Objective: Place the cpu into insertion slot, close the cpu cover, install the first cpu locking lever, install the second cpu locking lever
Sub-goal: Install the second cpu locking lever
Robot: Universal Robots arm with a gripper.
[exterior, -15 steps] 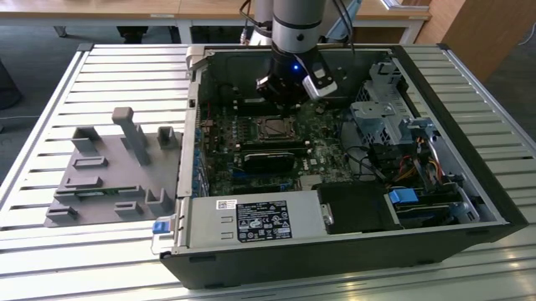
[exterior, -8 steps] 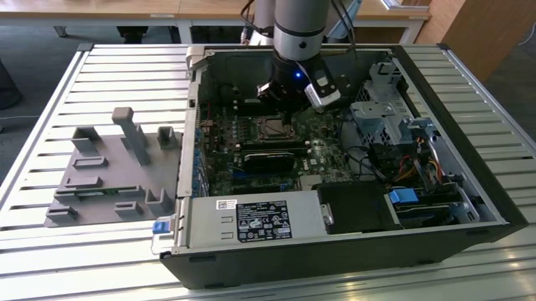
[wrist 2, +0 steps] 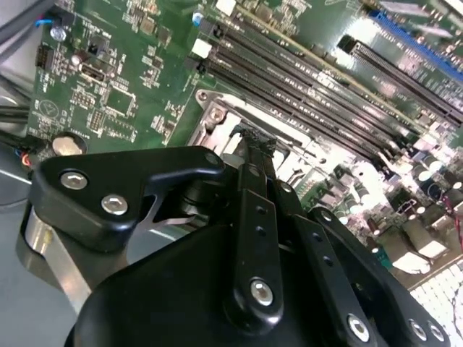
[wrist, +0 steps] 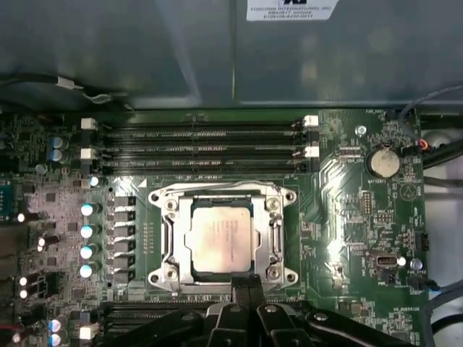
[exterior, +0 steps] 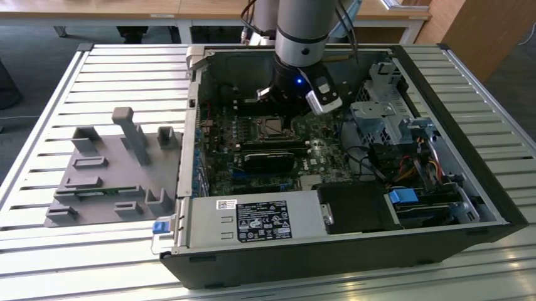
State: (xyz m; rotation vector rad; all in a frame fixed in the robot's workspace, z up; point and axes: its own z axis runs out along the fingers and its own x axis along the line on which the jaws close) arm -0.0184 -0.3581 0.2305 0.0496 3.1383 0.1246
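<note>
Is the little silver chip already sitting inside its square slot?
In. In the first wrist view the cpu lies flat inside the insertion slot, with the cpu cover framing it on all sides.

A slatted metal table (exterior: 50, 263) carries a computer case (exterior: 335, 251) and grey fixture (exterior: 109, 175).

Arm (exterior: 302, 28) reaching straight down; gripper (wrist: 246, 288) jaws pressed together, empty.
</note>
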